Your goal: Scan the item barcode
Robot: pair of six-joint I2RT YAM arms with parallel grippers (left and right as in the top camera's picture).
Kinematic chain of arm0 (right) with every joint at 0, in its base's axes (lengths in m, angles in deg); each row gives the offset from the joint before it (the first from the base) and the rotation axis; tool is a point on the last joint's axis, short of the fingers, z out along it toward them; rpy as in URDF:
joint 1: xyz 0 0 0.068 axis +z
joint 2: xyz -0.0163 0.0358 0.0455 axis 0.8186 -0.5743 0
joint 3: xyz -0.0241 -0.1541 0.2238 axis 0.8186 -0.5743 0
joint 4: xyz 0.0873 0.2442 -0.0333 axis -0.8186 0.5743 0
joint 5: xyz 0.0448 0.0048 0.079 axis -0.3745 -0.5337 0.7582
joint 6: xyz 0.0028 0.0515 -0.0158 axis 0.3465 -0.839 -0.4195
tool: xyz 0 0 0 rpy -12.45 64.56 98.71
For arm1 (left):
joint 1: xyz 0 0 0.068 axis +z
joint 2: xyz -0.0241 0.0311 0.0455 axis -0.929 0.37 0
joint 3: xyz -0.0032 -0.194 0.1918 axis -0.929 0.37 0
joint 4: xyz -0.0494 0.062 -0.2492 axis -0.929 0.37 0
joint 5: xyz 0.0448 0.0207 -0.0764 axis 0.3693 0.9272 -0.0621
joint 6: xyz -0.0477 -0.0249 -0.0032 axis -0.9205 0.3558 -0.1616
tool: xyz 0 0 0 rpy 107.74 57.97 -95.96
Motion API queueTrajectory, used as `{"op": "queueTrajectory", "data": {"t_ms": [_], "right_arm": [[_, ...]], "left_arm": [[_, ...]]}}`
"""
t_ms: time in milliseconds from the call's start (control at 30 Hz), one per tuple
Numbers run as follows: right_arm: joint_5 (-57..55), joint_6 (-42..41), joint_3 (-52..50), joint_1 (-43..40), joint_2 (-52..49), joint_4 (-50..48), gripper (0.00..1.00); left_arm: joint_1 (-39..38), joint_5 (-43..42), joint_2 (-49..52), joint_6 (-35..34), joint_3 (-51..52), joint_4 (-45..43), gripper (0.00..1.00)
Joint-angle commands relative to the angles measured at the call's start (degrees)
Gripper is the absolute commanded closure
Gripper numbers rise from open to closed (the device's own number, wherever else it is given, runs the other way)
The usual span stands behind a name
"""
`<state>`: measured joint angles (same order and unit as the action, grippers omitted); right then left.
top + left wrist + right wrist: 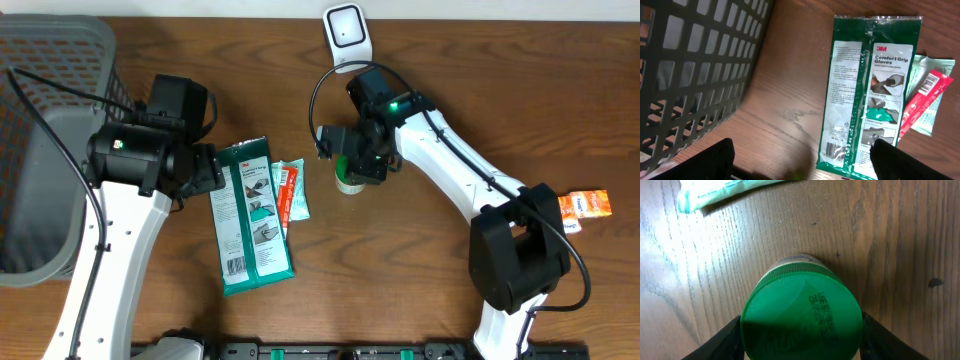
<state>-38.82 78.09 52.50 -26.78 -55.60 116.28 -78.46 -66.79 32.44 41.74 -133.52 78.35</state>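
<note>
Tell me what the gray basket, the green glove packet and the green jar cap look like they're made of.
Basket: likely molded plastic, matte gray, going by its uniform open grid walls.
Glove packet: thin plastic film, glossy; it shows glare and a sealed seam down the middle.
Cap: probably hard plastic, smooth with a slight sheen, a code printed on top.
</note>
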Motion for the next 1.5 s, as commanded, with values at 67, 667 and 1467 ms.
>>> {"op": "queueTrajectory", "data": {"t_ms": [67,667,1467], "right_arm": [[0.46,-7.52,-0.37,0.33,-0.33,1.16,0.5],[-4.74,-68.91,-0.31,0.61,2.58,-0.2,0.56],[-4.2,-108.19,0.13,1.29,4.79,-2.82,0.01]], "left_arm": [[0.13,0.74,0.0,0.26,-0.2,0.2,0.12],[0.13,0.76,0.0,0.28,-0.2,0.2,0.12],[0.13,0.76,0.0,0.28,-0.17,0.2,0.12]]}}
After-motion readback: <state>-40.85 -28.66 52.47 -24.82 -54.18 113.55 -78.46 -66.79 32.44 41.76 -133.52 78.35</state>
